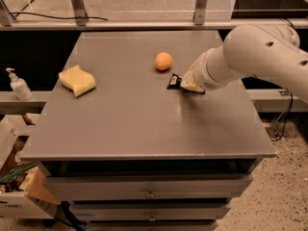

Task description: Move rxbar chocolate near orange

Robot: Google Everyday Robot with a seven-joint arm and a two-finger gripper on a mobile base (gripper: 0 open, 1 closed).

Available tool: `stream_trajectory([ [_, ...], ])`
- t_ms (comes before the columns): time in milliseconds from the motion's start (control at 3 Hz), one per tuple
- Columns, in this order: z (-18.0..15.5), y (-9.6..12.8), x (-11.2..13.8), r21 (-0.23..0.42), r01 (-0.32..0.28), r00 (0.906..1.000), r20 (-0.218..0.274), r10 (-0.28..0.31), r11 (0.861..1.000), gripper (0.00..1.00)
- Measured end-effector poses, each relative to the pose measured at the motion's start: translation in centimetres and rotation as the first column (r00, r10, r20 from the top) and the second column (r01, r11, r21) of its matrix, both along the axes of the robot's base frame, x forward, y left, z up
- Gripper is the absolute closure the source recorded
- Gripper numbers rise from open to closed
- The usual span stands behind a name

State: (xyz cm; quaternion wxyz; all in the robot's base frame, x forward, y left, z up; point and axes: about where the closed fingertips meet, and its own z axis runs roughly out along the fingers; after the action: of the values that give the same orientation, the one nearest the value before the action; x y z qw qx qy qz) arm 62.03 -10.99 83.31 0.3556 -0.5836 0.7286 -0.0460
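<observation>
The gripper (186, 83) has the chocolate bar (173, 81) clamped a little right of the bench's (134, 124) middle, just beside the orange (163, 61). I'd lower it flat and let go gently so the orange doesn't get nudged and roll.

No readable text on rxbar chocolate (173, 81), gripped by hand (188, 83).

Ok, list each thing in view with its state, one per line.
rxbar chocolate: at the end effector, close right of the orange, apart from it.
orange: resting on the table, free.
end effector: low over the table.
sponge: lying at the table's left, free.
drawers: closed.
</observation>
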Motion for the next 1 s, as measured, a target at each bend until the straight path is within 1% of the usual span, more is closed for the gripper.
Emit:
stream_trajectory([
  [333, 0.6, -0.2, 3.2, 0.006, 0.014, 0.9962, 0.086, -0.014, 1.000, 1.00],
  [667, 1.2, -0.2, 5.0, 0.012, 0.020, 0.9903, 0.137, -0.021, 1.000, 1.00],
  [1000, 2.3, 0.3, 6.3, 0.010, 0.011, 0.9872, 0.159, -0.012, 1.000, 1.00],
])
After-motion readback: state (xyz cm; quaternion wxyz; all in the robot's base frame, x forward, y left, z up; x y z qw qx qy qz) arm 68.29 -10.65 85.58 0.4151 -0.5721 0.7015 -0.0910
